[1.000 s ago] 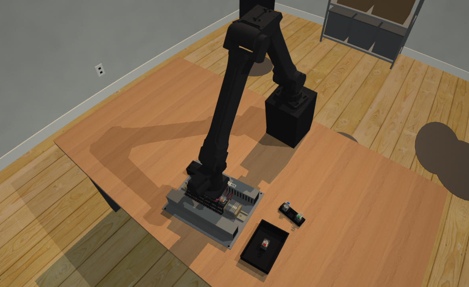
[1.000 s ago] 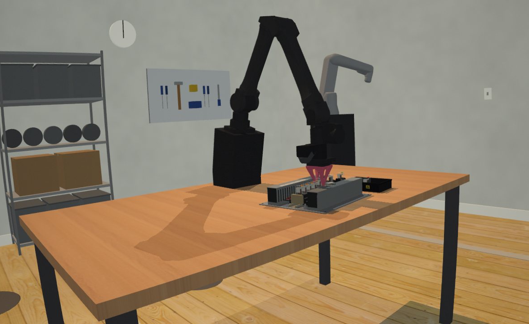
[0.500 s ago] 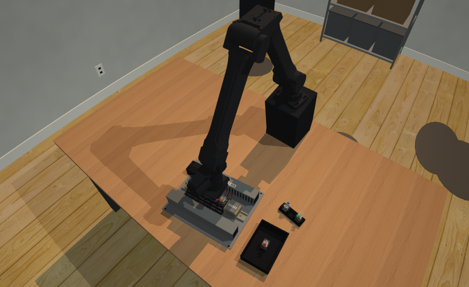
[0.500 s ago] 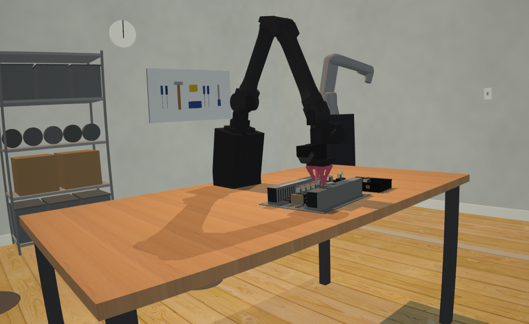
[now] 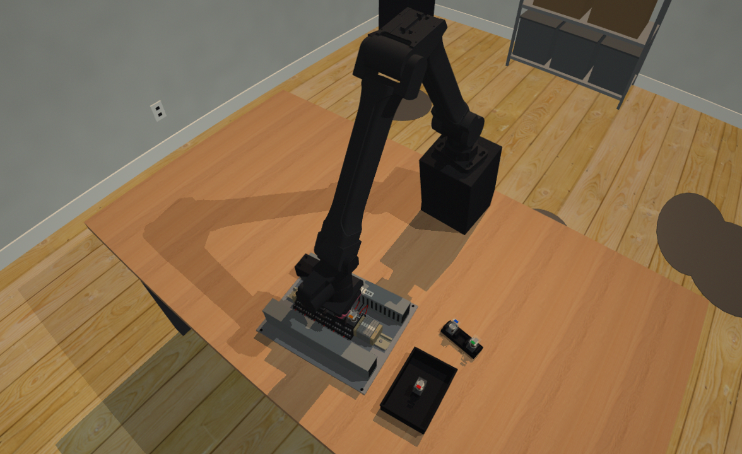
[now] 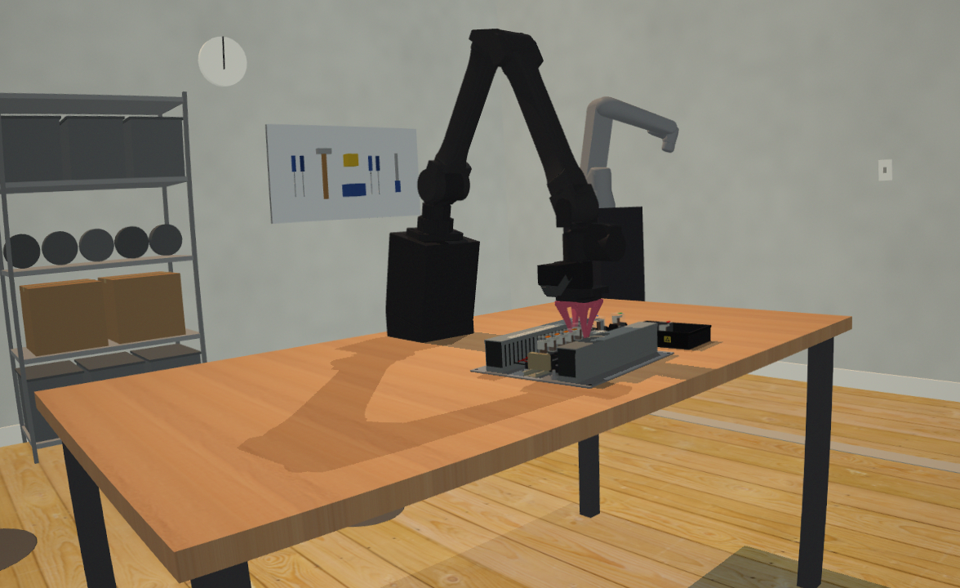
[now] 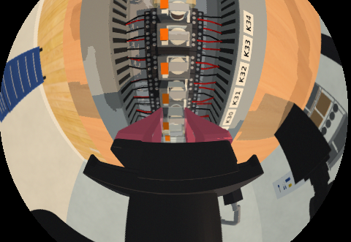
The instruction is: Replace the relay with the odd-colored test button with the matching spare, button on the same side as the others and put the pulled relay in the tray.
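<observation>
My gripper (image 6: 582, 332) (image 7: 173, 111) points down over the relay row and is shut on an orange-button relay (image 7: 176, 118). Its orange button is on the left in the wrist view, like those of the other relays, such as one relay (image 7: 178, 66) further up the row. The fingers hide part of the held relay; whether its top is level with the others I cannot tell. A red-button relay (image 5: 419, 386) lies in the black tray (image 5: 431, 403) (image 6: 688, 336). The black spare holder (image 5: 464, 336) bears a blue-button relay (image 5: 452, 326) and a green-button relay (image 5: 473, 343), with a gap between them.
Grey wiring ducts (image 5: 322, 340) (image 6: 615, 350) (image 7: 252, 1) stand along both sides of the row, with red and black wires beside the sockets. Beige terminal blocks (image 5: 366, 330) stand at the row's end nearer the tray. The holder lies beyond the tray from the table's near edge.
</observation>
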Tool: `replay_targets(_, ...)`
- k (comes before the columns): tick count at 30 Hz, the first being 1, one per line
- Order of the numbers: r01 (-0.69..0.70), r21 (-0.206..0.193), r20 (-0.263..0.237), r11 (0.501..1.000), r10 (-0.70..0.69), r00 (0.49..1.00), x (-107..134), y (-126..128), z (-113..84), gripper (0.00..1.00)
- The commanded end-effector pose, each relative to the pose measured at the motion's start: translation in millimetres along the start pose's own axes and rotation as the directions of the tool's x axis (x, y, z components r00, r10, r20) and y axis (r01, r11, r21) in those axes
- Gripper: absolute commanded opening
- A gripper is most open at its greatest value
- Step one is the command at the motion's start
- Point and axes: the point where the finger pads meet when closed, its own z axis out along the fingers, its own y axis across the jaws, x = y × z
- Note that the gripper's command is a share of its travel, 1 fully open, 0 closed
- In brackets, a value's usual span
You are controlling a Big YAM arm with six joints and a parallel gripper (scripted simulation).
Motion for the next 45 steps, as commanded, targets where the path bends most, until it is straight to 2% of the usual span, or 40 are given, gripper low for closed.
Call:
replay_targets(1, -0.005, -0.022, 0.004, 1.000, 0.005, 1.000, 1.3, 7.4, -8.4, 0.00)
replay_targets(15, -0.005, -0.037, 0.006, 0.999, 0.005, 1.000, 0.1, 14.9, -11.2, 0.00)
replay_targets(45, -0.005, -0.042, 0.007, 0.999, 0.005, 1.000, -1.3, 21.6, -14.6, 0.00)
